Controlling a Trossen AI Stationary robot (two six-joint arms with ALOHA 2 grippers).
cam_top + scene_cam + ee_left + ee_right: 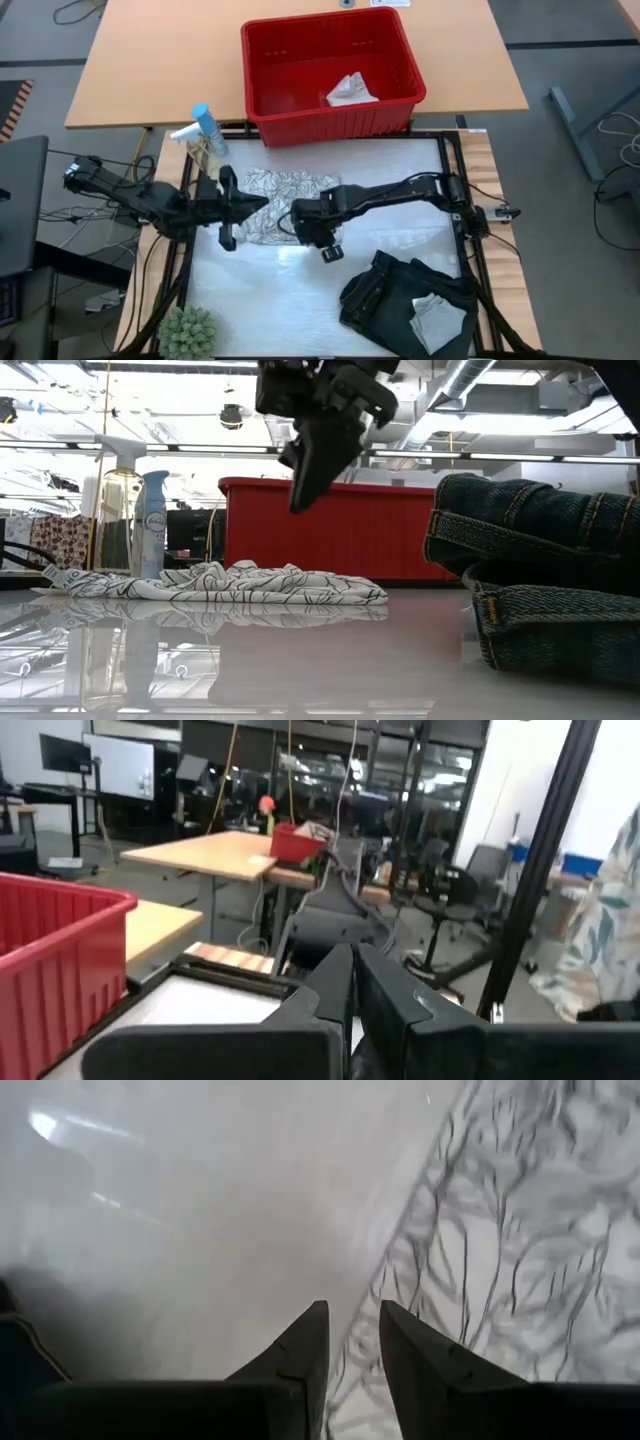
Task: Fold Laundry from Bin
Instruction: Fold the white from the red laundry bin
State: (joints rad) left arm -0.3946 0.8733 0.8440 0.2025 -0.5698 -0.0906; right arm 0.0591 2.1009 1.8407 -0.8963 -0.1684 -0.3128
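Hovering right end effector (pixel 331 250) beside leaf-patterned cloth (pixel 285 190) edge

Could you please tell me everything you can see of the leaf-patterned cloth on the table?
The leaf-patterned cloth is a soft white-grey fabric printed with dark leaf outlines. It lies crumpled, not yet folded, in a low rumpled heap on the white table top, just in front of the red bin. The left pincer is shut high above the table; the right pincer hangs above its edge, jaws slightly apart, holding nothing visible.
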